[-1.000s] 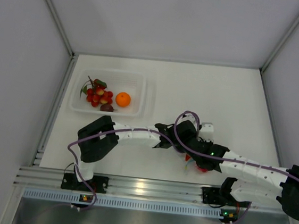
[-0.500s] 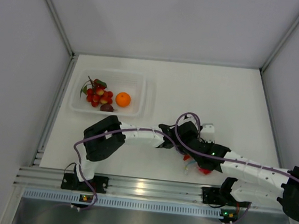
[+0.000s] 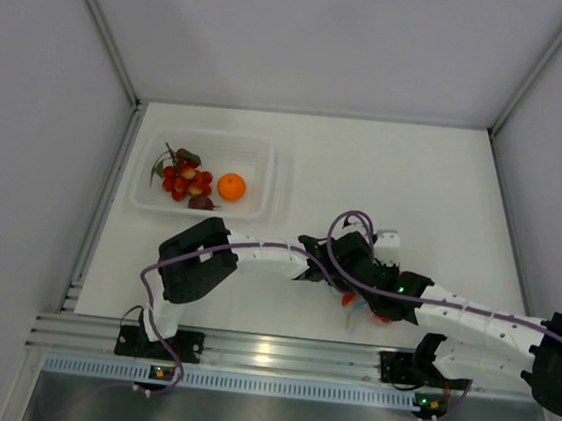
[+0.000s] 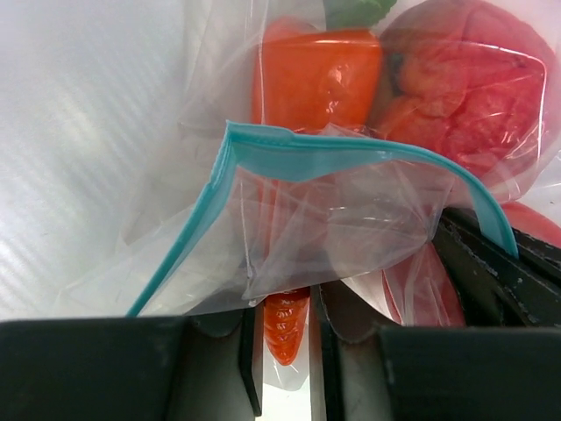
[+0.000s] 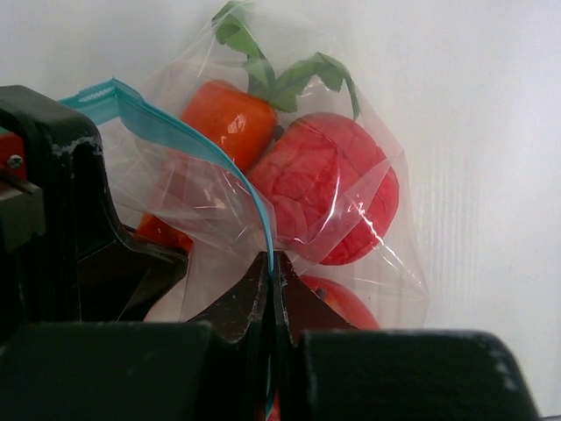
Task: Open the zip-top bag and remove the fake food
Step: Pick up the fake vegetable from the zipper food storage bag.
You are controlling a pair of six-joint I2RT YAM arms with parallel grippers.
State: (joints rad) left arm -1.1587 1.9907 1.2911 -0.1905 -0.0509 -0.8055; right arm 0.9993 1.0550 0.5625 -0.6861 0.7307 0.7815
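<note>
Right fingers (image 5: 235, 309) pinch the teal zip strip (image 5: 158, 127) of the small clear soft plastic bag (image 5: 337, 189); left fingers (image 4: 219, 360) grip the carrot. The bag lies near the bench's (image 3: 414, 184) front edge, right of middle.

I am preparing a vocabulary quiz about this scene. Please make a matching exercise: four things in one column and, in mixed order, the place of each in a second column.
Things:
1 carrot
2 orange
3 zip strip
4 berries

Places:
A tray, left half in the top view
B pinched in the right gripper
C inside the bag
D tray, right half in the top view

Pairs: 1-C, 2-D, 3-B, 4-A
</note>
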